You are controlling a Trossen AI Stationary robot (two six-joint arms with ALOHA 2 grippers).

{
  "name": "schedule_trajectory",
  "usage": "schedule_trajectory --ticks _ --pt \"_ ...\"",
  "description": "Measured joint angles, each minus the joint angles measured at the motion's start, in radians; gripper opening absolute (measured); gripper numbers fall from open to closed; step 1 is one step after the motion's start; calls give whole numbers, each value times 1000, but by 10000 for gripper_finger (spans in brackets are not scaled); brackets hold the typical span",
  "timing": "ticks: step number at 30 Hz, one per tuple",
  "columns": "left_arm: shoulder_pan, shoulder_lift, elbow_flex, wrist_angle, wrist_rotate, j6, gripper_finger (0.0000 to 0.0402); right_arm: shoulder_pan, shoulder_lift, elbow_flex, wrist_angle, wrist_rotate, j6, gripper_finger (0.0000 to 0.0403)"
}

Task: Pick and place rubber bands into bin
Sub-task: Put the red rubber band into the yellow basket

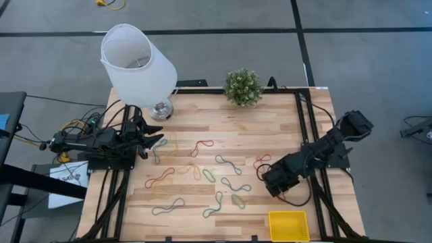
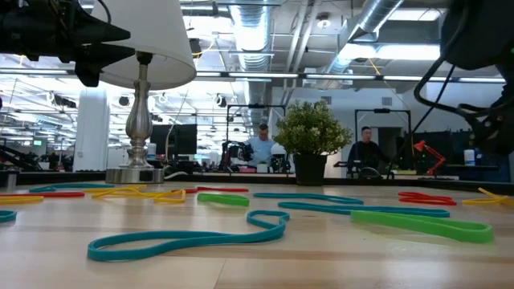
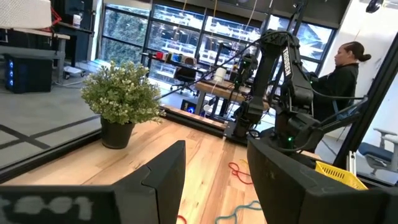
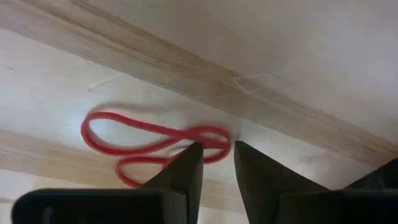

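- Many bands (image 1: 228, 163) in red, green, teal and yellow lie loose across the middle of the counter (image 1: 202, 131), well apart from the bin (image 1: 289, 225).
- Bin: a yellow tray at the counter's near right corner; nothing shows in it.
- One lamp (image 1: 138, 63) with a white shade stands at the far left corner, its metal base (image 1: 160, 110) just beside the left arm.
- One potted plant (image 1: 243, 86) stands at the far edge, near the middle; nothing stands between the bands and the bin.
- Counter: pale wood planks on a black frame, grey floor around it.
- Room, in the low view: an open workshop with ceiling ducts, and two people (image 2: 261, 144) seated behind the plant.
- Right hand (image 4: 216, 157): low over the counter's right side, fingers a narrow gap apart, tips at a red band (image 4: 149, 144) lying flat; whether they touch it I cannot tell, and it is not gripped.
- Left hand (image 1: 156, 142): at the left edge near the lamp base, fingers part open, holding nothing.
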Motion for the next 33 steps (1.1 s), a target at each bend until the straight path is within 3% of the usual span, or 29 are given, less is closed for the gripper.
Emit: schedule_trajectory --ticks 10,33 --pt "0 0 0 0 1 0 162 -30 -63 -3 -1 78 -13 87" --pt "0 0 0 -1 6 1 162 31 -60 -63 80 88 19 75"
